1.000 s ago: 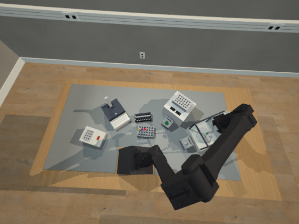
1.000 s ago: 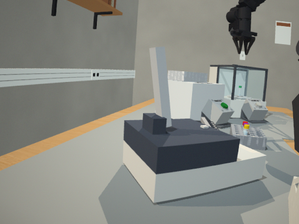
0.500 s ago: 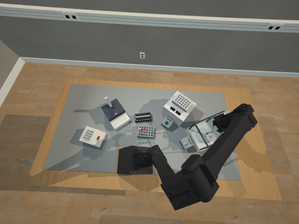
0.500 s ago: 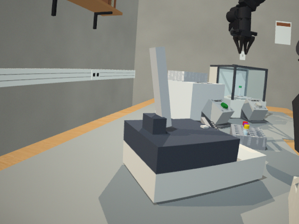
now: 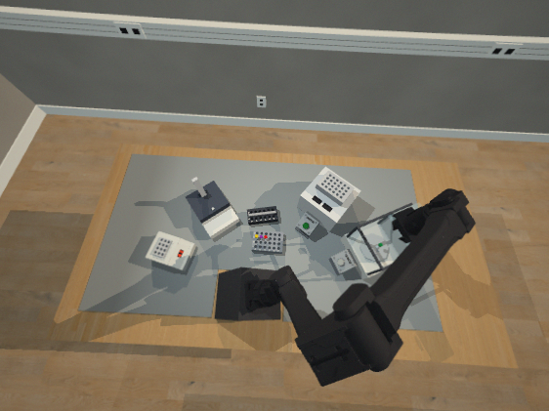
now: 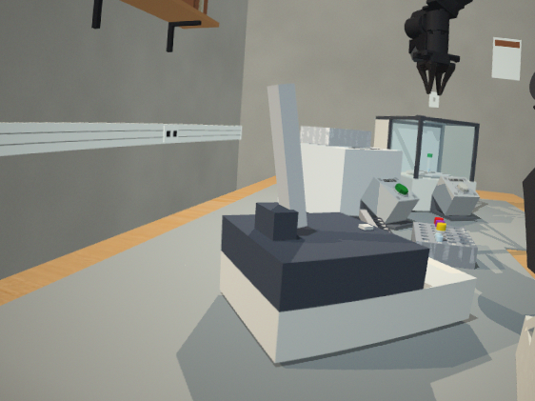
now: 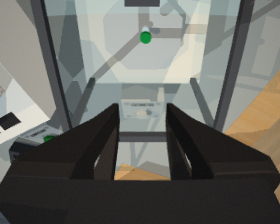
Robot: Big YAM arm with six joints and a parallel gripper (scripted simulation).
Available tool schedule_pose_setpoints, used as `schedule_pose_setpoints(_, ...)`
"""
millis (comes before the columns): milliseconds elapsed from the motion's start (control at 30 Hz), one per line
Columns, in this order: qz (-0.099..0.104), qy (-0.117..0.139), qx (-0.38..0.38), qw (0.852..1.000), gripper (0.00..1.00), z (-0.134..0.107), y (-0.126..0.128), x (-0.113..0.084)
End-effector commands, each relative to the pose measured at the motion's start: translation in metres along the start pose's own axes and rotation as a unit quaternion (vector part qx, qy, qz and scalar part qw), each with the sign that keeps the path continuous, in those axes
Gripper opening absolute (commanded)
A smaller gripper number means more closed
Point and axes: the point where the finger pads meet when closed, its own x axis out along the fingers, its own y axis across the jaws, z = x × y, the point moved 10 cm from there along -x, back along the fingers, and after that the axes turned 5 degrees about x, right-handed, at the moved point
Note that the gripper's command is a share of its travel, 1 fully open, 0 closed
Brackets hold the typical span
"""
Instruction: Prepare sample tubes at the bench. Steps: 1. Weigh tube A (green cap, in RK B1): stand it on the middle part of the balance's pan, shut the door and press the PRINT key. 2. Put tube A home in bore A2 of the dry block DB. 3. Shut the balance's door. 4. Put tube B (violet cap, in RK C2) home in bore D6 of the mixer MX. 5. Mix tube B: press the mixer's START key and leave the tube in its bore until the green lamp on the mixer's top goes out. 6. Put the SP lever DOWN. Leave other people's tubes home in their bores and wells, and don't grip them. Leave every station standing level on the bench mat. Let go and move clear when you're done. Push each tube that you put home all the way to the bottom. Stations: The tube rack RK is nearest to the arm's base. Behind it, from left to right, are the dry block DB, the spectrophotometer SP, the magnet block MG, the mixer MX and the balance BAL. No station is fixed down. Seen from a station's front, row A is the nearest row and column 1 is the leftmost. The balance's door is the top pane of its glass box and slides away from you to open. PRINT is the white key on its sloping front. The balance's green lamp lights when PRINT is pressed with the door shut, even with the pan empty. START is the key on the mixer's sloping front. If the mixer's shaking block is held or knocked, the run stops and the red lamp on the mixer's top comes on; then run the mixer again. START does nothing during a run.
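Claw: partly spread, nothing pinched; gripper (image 5: 403, 235) (image 6: 434, 91) (image 7: 142, 111) hangs above the glass box of BAL (image 6: 417, 149) (image 7: 235, 55), tips pointing down.
Door: looks slid back, though the clear pane is hard to read. The dark block (image 7: 142, 2) at the far side is probably its handle. Shutting it seems the step in hand.
Door stroke: narrow the tips, set them down behind the handle, then draw it straight toward the front. Stay shallow, so that they clear the cap below, and go slowly, since BAL is unfixed and could be dragged or tipped. Stop at the front end.
Tube A: green cap (image 5: 380, 245) (image 6: 429, 155) (image 7: 145, 37) up, upright on the pan (image 7: 120, 55) inside the box; a jolt could topple it.
PRINT: white key (image 5: 341, 263) (image 6: 463, 189) (image 7: 144, 113) on the front slope, beyond the front glass. Press only once the door is fully home, with light force square to the slope.
Tube B: violet cap (image 5: 261, 237) (image 6: 440, 222) close among others in RK (image 5: 269, 251) (image 6: 447, 254), between yellow and red caps; leave it for later.
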Motion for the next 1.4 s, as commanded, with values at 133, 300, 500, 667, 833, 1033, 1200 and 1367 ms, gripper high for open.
schedule_pose_setpoints(133, 0.004, -0.014, 0.005, 1.000, 0.30, 0.007, -0.002, -0.013)
schedule_pose_setpoints(300, 0.004, -0.014, 0.005, 1.000, 0.30, 0.007, -0.002, -0.013)
schedule_pose_setpoints(500, 0.004, -0.014, 0.005, 1.000, 0.30, 0.007, -0.002, -0.013)
schedule_pose_setpoints(667, 0.004, -0.014, 0.005, 1.000, 0.30, 0.007, -0.002, -0.013)
schedule_pose_setpoints(833, 0.004, -0.014, 0.005, 1.000, 0.30, 0.007, -0.002, -0.013)
schedule_pose_setpoints(1033, 0.001, -0.013, -0.096, 0.995, 0.30, 0.032, -0.003, -0.014)
schedule_pose_setpoints(1200, 0.001, -0.018, -0.143, 0.990, 0.30, 0.024, -0.007, -0.020)
schedule_pose_setpoints(1367, 0.000, -0.013, -0.227, 0.974, 0.30, 0.039, -0.003, -0.014)
